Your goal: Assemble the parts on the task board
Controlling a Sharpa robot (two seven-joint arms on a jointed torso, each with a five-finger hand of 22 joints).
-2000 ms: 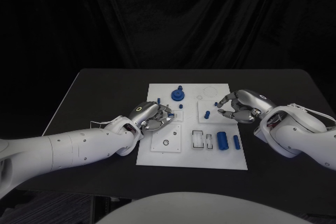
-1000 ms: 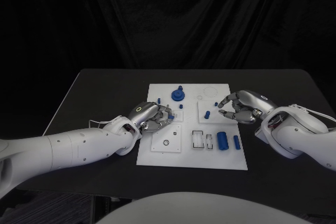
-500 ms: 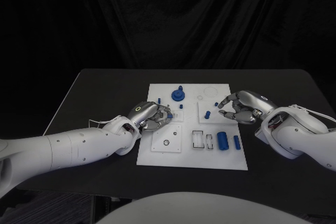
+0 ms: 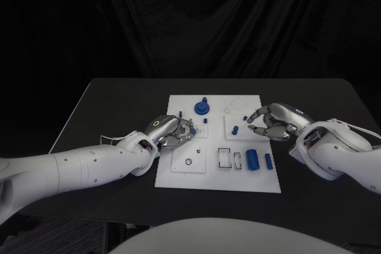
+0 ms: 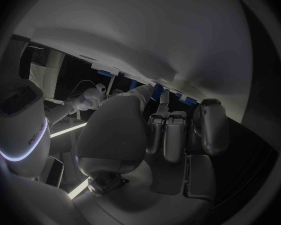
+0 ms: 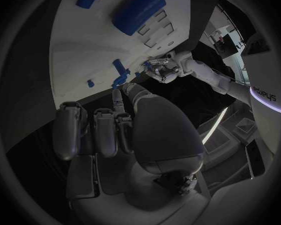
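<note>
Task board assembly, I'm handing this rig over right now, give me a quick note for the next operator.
Left hand: fingers curled over the board's left-middle; whether it holds a part cannot be told.
Right hand: fingers curled at the board's right edge, nothing seen in it.
Task board: large blue knob stands at the far end with small blue pegs beside it; blue cylinder and slimmer blue bar lie loose near the front right.
Done: the knob looks seated. Left: the loose pieces.

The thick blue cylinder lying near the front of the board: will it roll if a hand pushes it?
Probably. The thick blue cylinder is round and lies on its side on the flat task board, so a sideways push would likely roll it. It looks rigid.
</note>
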